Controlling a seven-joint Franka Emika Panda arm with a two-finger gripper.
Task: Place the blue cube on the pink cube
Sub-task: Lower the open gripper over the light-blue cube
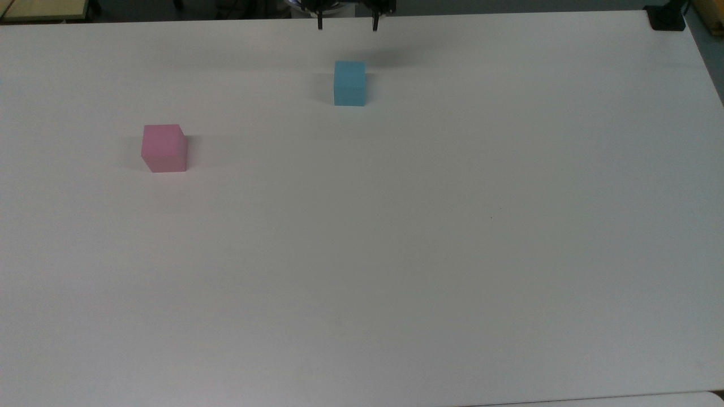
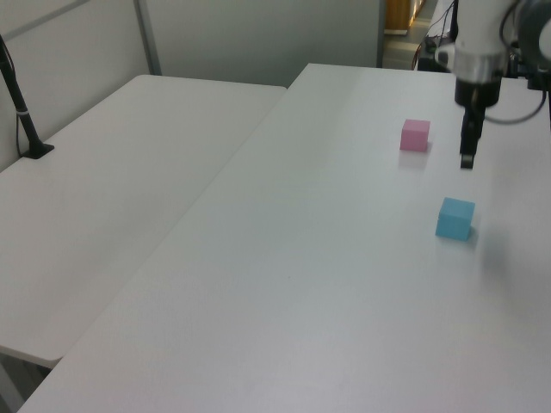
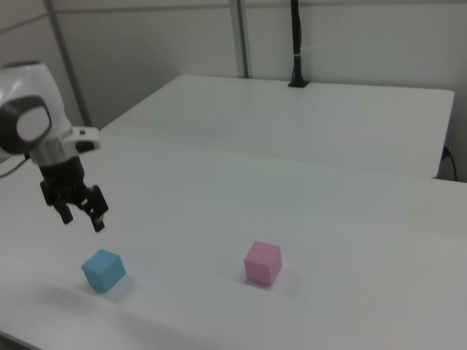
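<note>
Bench: broad, matte white, carrying two small cubes of like size. The small matte sky-blue cube sits flat on the surface toward the far edge in the top view, near the middle of that edge. The small matte pastel pink cube rests flat as well, well apart from the blue one, toward the top view's left and somewhat nearer the camera. Neither cube is stacked on or touching the other.

The black two-finger gripper hangs in the air above the bench, carried by the white arm, close to the blue cube but clear of it and holding nothing. In the right view it sits above and slightly toward the right view's left of the blue cube, with the pink cube off toward the right view's right. The fingers stand wide apart, pointing down, with an empty gap between them; in the top view their tips show at the far edge, just beyond the blue cube.

In the left view the gripper hangs between the pink cube and the blue cube, above the surface.

A second white bench adjoins the first on the left view's left, with a black post standing on it.
</note>
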